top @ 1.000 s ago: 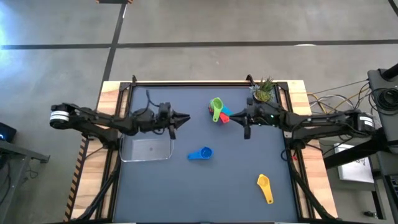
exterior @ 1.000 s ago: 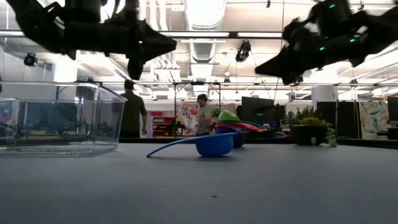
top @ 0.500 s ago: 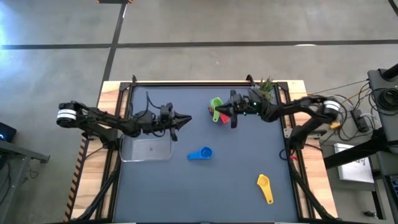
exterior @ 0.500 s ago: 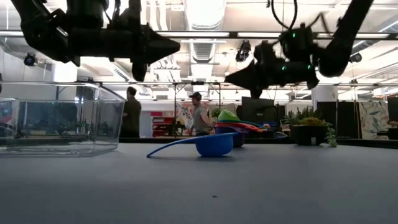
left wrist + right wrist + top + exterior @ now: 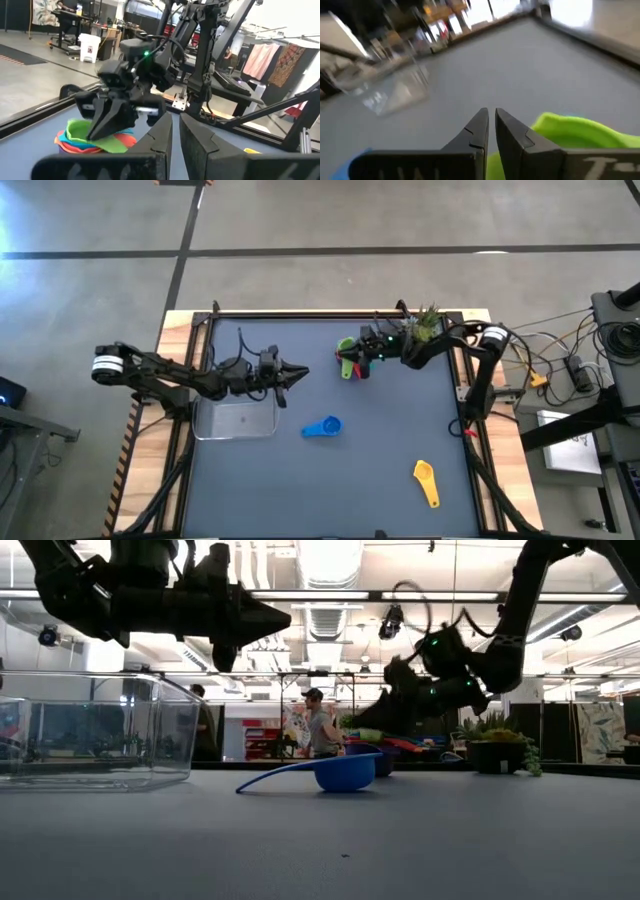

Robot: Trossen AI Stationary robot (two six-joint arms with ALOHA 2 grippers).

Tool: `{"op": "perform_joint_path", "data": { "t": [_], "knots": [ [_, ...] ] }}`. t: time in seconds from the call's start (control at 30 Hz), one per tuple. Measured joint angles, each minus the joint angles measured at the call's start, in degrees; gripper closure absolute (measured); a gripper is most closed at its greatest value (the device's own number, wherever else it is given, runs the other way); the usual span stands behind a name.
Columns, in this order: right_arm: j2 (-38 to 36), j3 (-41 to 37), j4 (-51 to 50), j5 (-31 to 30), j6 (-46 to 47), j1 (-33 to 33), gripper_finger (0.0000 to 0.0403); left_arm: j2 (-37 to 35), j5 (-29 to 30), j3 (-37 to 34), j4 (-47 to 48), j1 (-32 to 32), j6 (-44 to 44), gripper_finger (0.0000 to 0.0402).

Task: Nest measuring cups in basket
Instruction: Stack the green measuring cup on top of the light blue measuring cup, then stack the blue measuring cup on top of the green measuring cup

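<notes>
The right gripper [image 5: 347, 360] is hovering right over the nested stack of plastic measuring cups [image 5: 349, 358], lime green on top with red and blue peeking out beneath, sitting well away from the clear shallow rectangular plastic basket [image 5: 236, 420], toward the small potted green plant [image 5: 424, 326]. Its jaws are pressed together, nothing between them; in the right wrist view the dark fingers [image 5: 479, 131] are pointing just past the lime green cup [image 5: 572, 133]. The left gripper [image 5: 297, 370] is hanging in the air just beyond the basket's far corner, jaws closed and empty too. A single blue plastic measuring cup [image 5: 323, 428] is lying just beside the basket, and a yellow plastic measuring cup [image 5: 426, 481] is lying well apart from it, toward the near right of the table. The basket is looking empty, but several cups are already nested, so this reads as the task under way: the right arm moving above the stack. Next, those jaws need to part and settle around a handle or rim before lifting toward the basket.
</notes>
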State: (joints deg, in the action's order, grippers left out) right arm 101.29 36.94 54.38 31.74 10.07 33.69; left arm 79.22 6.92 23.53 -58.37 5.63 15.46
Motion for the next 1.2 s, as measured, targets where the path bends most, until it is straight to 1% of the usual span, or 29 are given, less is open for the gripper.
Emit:
{"op": "perform_joint_path", "data": {
  "t": [0.1, 0.17, 0.3, 0.5, 0.67, 0.8, 1.0, 1.13, 1.2],
  "knots": [
    [-1.7, 2.4, -11.0, -1.2, -4.7, 0.0, 0.0381, 0.1, 0.0, 0.0, 0.2, 0.0, 0.0, 0.0384],
    [-3.0, 3.6, -16.1, -1.3, -6.6, -0.1, 0.0381, 0.2, 0.0, 0.0, 0.3, 0.0, 0.0, 0.0384],
    [-6.8, 3.5, -20.2, -1.9, -7.2, -0.8, 0.0381, 0.8, 0.0, 0.0, 0.3, 0.0, 0.5, 0.0384],
    [-15.7, 3.1, -23.7, -1.9, -8.5, -3.3, 0.0381, 1.4, 0.0, 0.1, 0.8, 0.0, 1.1, 0.0384],
    [-21.6, 2.9, -28.5, -2.0, -11.1, -9.6, 0.0381, 1.4, 0.0, 0.1, 1.0, 0.0, 1.2, 0.0384],
    [-23.8, 2.4, -30.5, -5.7, -12.9, -16.8, 0.0381, 1.4, 0.0, 0.1, 1.3, 0.0, 1.6, 0.0384],
    [-23.9, 2.4, -31.8, -7.8, -13.0, -25.8, 0.0381, 1.4, 0.0, 0.0, 2.5, -0.2, 3.2, 0.0384],
    [-22.8, 2.4, -31.5, -8.2, -11.1, -29.9, 0.0381, 1.4, 0.0, 0.0, 3.1, -0.7, 3.7, 0.0384],
    [-22.1, 2.4, -31.5, -9.8, -10.3, -31.7, 0.0381, 1.4, 0.0, 0.0, 3.2, -1.0, 4.0, 0.0384]
  ]
}}
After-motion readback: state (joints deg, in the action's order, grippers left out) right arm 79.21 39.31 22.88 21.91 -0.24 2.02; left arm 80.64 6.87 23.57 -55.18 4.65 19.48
